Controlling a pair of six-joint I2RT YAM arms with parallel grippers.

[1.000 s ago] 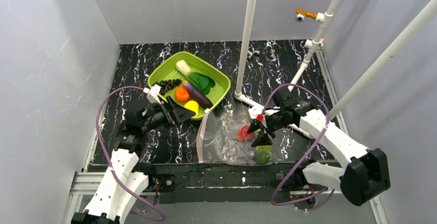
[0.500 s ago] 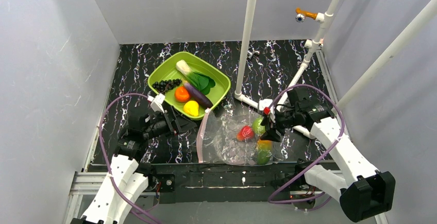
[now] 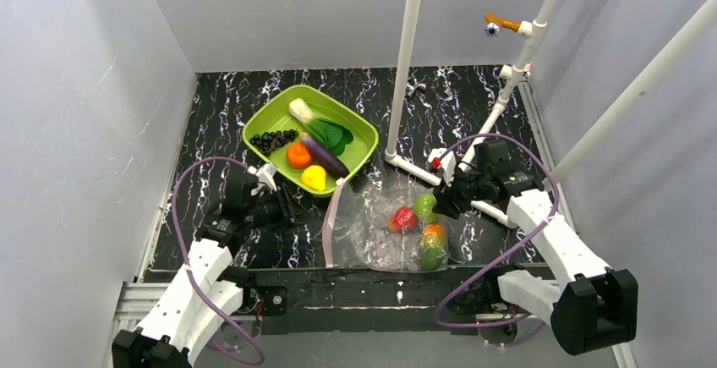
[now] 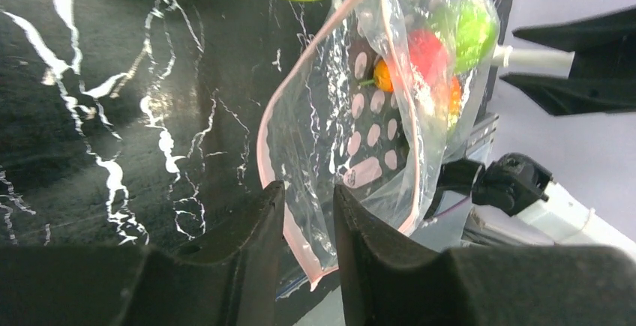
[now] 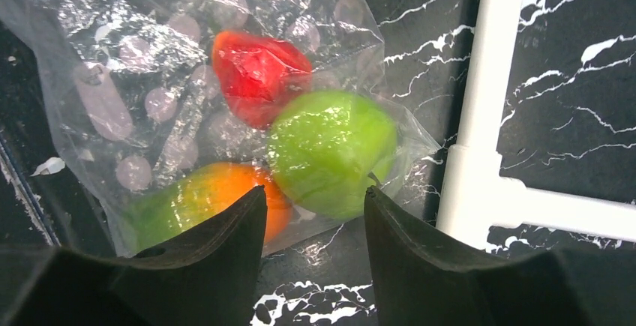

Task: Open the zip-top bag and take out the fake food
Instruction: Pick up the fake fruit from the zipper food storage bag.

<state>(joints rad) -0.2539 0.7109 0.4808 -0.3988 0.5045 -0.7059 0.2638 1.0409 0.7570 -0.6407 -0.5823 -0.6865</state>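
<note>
Three pieces of fake food (image 3: 404,218) lie inside the zip-top bag (image 3: 368,234), flat on the bench (image 3: 220,123) near its front edge.
Crinkly clear film with a pinkish zip strip (image 3: 328,231) sags around a glossy red fruit (image 5: 259,71), a round green apple (image 5: 330,154) and an orange-green piece (image 5: 225,191); other pieces sit in the lime-green tray (image 3: 362,141). Left fingers (image 4: 240,251) stand narrowly parted, holding nothing, lined up with the strip, likely to pinch the mouth. Right fingers (image 5: 217,258) hang wider apart, empty, over the end away from the strip, probably to pin it.
</note>
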